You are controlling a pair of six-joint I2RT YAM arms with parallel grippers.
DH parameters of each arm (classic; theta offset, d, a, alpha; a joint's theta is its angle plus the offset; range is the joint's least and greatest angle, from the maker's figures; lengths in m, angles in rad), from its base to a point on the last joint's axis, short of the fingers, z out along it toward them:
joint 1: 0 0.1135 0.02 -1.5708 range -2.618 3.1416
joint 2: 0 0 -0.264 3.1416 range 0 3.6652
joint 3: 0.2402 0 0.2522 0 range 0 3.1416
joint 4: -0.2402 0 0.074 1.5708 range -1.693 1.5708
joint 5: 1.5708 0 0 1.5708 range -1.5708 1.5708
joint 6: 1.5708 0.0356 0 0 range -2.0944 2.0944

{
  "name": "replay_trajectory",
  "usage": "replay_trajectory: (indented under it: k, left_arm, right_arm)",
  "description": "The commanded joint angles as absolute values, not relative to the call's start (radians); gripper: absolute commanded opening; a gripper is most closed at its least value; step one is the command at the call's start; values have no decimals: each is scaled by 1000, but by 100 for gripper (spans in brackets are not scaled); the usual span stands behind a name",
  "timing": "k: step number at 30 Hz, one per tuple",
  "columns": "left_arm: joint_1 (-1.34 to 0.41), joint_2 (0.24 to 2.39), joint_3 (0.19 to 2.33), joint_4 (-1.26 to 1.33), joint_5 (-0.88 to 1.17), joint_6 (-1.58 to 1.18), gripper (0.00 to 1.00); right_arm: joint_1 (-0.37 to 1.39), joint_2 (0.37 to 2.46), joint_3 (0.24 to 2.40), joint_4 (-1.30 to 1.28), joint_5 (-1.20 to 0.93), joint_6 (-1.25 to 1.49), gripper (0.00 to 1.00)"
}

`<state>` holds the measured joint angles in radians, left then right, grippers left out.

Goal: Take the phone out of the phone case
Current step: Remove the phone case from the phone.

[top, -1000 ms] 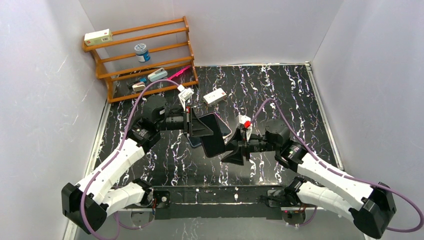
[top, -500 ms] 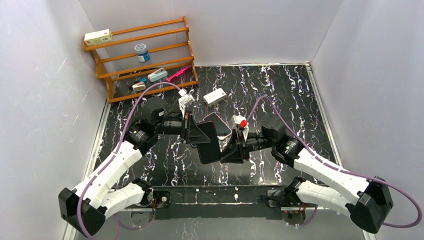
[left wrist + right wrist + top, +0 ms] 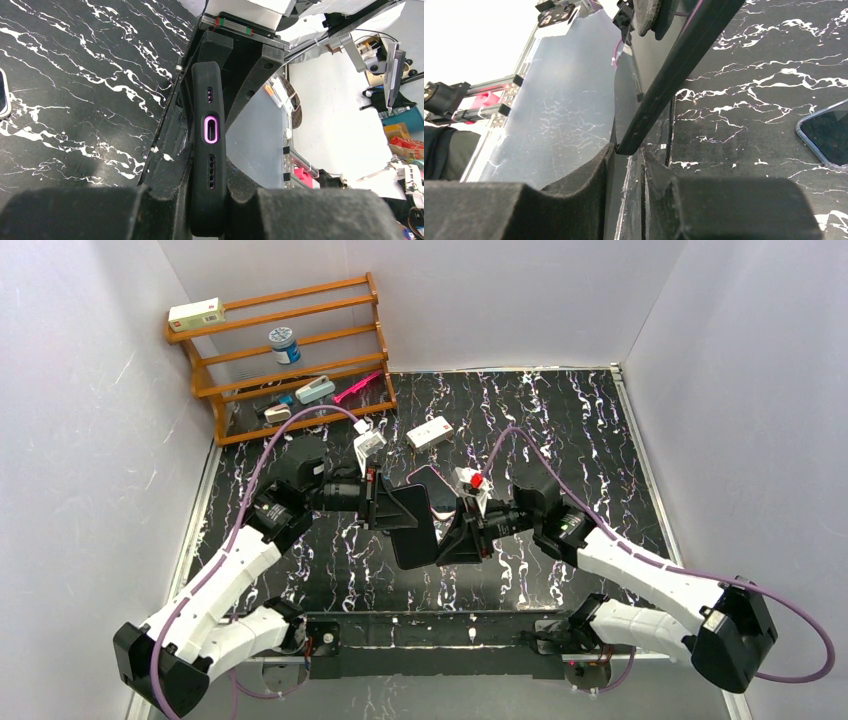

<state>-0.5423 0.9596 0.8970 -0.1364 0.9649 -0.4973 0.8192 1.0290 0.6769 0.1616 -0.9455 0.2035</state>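
Soft, even overhead light; wrist views partly overexposed.
Weak shadows lie on the glossy black white-veined tabletop (image 3: 560, 430); the black rubbery phone case (image 3: 207, 150) is sharp, the nearest foreground blurs, and the room beyond burns white.

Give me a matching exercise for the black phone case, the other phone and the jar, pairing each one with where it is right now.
Things:
1. black phone case
2. other phone
3. jar

Places:
A. lying flat on the table
B. on the middle shelf of the rack
C. held in the air above the table

Pairs: 1-C, 2-A, 3-B
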Motion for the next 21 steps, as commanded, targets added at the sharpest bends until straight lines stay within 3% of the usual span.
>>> replay_trajectory:
  k: [1, 5, 9, 21]
  left_arm:
    - [-538, 920, 914, -86, 983, -506, 0]
    - [-537, 904, 905, -71, 983, -517, 0]
    - [-538, 899, 895, -58, 970, -548, 0]
    - [-554, 815, 677, 452, 955, -1042, 0]
  right_arm:
    - [820, 1053, 739, 235, -996, 235, 30]
    - [820, 1063, 743, 234, -1000, 225, 19]
    - [820, 1065, 741, 220, -1000, 164, 1]
    - [823, 1017, 752, 165, -884, -224, 1]
